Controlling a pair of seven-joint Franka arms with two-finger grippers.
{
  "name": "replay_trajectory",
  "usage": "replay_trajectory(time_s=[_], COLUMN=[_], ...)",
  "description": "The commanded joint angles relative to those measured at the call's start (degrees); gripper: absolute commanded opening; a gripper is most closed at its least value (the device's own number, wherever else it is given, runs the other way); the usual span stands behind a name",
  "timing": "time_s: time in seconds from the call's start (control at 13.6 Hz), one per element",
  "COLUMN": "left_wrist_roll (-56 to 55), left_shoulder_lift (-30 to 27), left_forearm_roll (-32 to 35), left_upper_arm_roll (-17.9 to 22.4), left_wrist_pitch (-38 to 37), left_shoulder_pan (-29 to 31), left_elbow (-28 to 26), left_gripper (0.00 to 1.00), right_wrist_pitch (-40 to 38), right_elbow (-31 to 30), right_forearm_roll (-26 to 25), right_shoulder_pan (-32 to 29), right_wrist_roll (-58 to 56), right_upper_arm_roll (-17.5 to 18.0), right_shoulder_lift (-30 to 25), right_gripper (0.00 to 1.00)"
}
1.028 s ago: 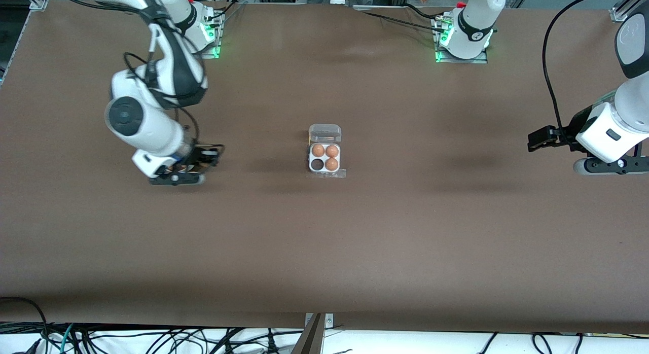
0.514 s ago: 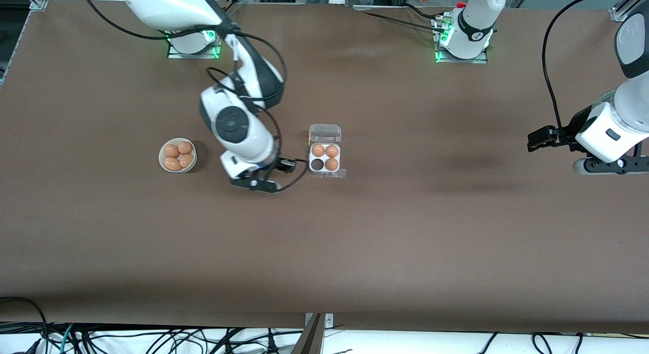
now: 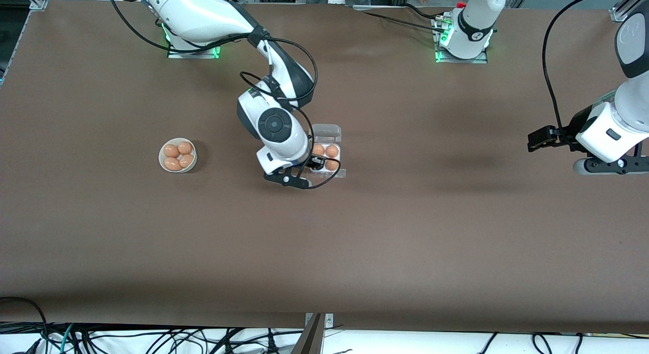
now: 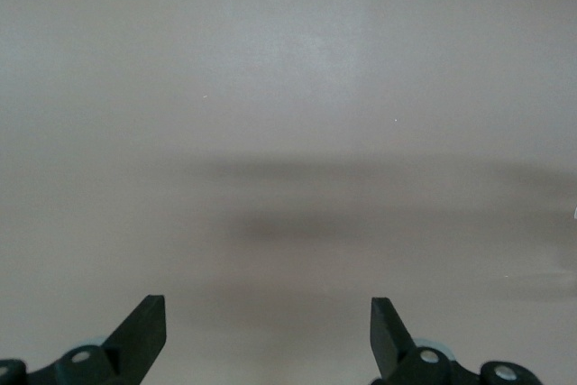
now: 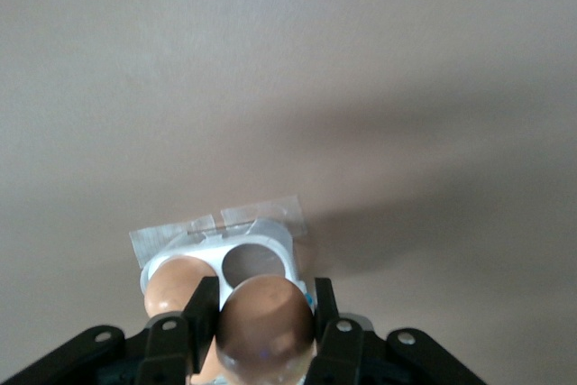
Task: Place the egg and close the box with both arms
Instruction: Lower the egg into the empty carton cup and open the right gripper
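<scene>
Brown tabletop (image 3: 405,232) lies bare toward every edge. Mid-bench, the right gripper (image 5: 263,335) hangs over the box (image 3: 332,156), clamped on the egg (image 5: 264,317). The left gripper (image 4: 268,335) waits, fingers apart, near the left arm's edge.

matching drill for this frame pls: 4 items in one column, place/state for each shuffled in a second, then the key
Items
1. egg
2. box
3. bowl
4. left gripper

Places or states
A. lid open, one cell of the tray with no egg
B. open, over bare table at the left arm's end, waiting
C. clamped between the right gripper's fingers, above the box
D. holds four brown eggs, toward the right arm's end of the table

Pairs: 1-C, 2-A, 3-D, 4-B
</scene>
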Motion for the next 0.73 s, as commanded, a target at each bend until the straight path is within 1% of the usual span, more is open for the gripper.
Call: replay_trajectory(time_s=[0.0,0.29,0.44,0.51,0.59,0.66], left_wrist_roll=[1.2,1.2,1.2,1.2,1.2,1.2], left_shoulder_lift=[0.7,0.7,0.7,0.7,0.7,0.7], left_forearm_roll=[0.2,0.2,0.2,0.2,0.2,0.2], left_upper_arm_roll=[-0.1,-0.2,-0.1,-0.2,-0.2,-0.1], left_wrist_pitch=[-0.5,-0.5,-0.5,-0.5,-0.5,-0.5], left_shoulder_pan=[0.3,0.3,0.2,0.2,0.2,0.2], left_elbow=[1.8,1.9,2.0,2.1,2.1,2.1], left_gripper=[1.0,1.0,1.0,1.0,1.0,1.0], right_wrist_pitch=[0.8,4.8,5.3,5.3,5.3,5.3], right_elbow=[2.1,2.1,2.1,2.1,2.1,2.1], right_forearm_roll=[0.8,0.8,0.8,0.8,0.7,0.7], right_shoulder_pan=[1.4,2.3,2.3,2.3,2.3,2.1], right_wrist_roll=[1.4,1.5,1.5,1.4,1.2,0.8], right_upper_arm_roll=[-0.2,-0.2,-0.2,-0.2,-0.2,-0.2], right_shoulder_lift=[2.1,3.8,4.2,4.3,4.3,4.3], right_gripper=[0.05,0.05,0.08,0.28,0.91,0.96])
